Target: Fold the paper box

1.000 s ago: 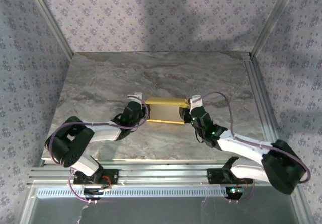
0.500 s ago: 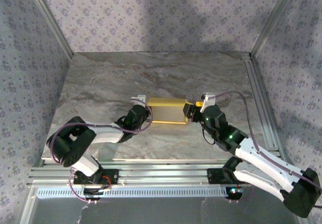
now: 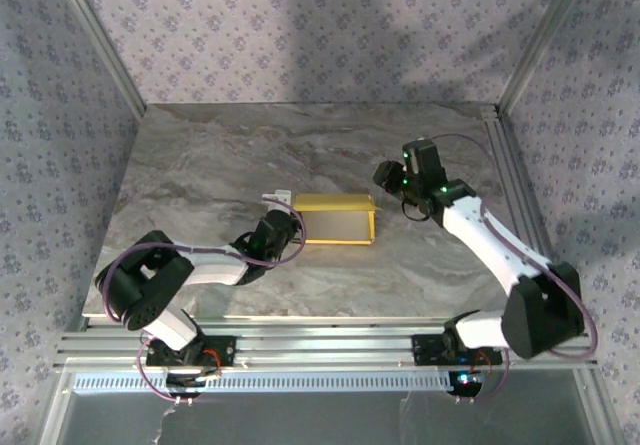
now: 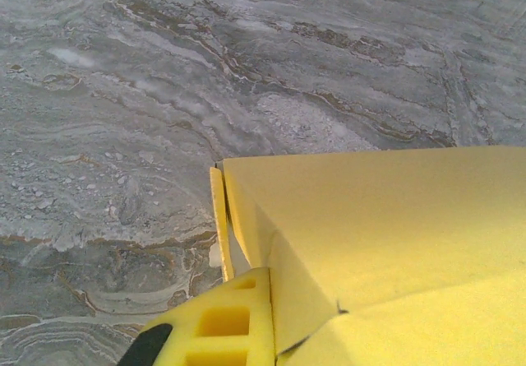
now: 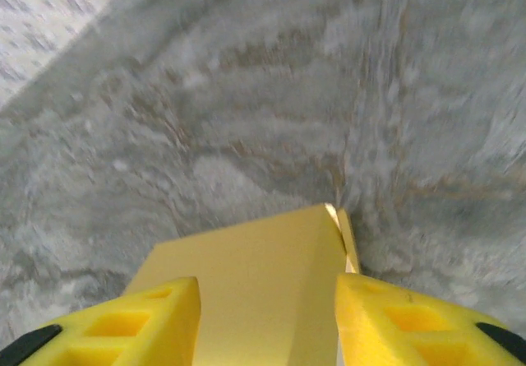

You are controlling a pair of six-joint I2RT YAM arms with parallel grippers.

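The paper box (image 3: pixel 338 223) is partly folded, its yellow sides raised around a grey-beige bottom, on the marble table (image 3: pixel 220 155) at mid-table. My left gripper (image 3: pixel 287 223) is at its left end, shut on the box's left edge. In the left wrist view one yellow finger (image 4: pixel 226 325) presses against the yellow card (image 4: pixel 386 234); the card hides the other finger. My right gripper (image 3: pixel 390 177) is off the box, up and to the right of its right end. Its fingers stand open in the right wrist view (image 5: pixel 267 288), with the box (image 5: pixel 255 292) seen between and beyond them, untouched.
Patterned walls close the table at the back and on both sides, with metal posts (image 3: pixel 100 40) in the corners. An aluminium rail (image 3: pixel 320 340) runs along the near edge by the arm bases. Bare marble lies behind the box and to its right.
My right gripper has let go of the box's right end and swung back and to the right, away from it. The left gripper has stayed shut at the left end.
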